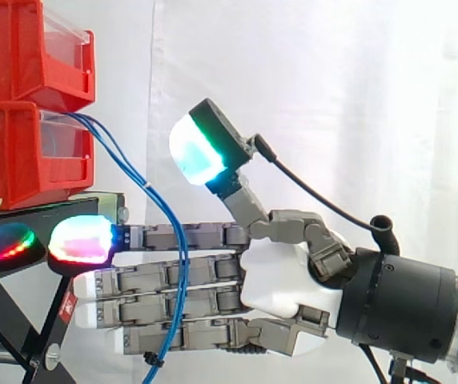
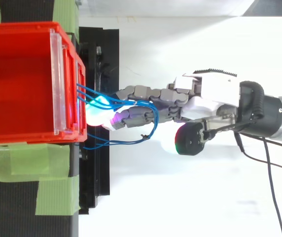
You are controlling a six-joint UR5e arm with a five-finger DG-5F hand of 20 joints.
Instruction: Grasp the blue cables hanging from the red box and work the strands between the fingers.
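Hand (image 1: 281, 276) lies flat, fingers straight, thumb lifted, gripping nothing. Cables (image 1: 182, 272) drape across the fingers. Next, I'd guess: curl in, trapping strands.

The red bins (image 1: 29, 152), at nine o'clock in the side view, are glossy moulded plastic with clear plastic front strips (image 2: 58, 84). The blue cables (image 1: 182, 256) have a smooth sheath. The hand (image 1: 281, 280) has a glossy white shell, matt grey links and translucent pads (image 1: 201, 152). The curtain (image 1: 333, 96) is matt cloth.
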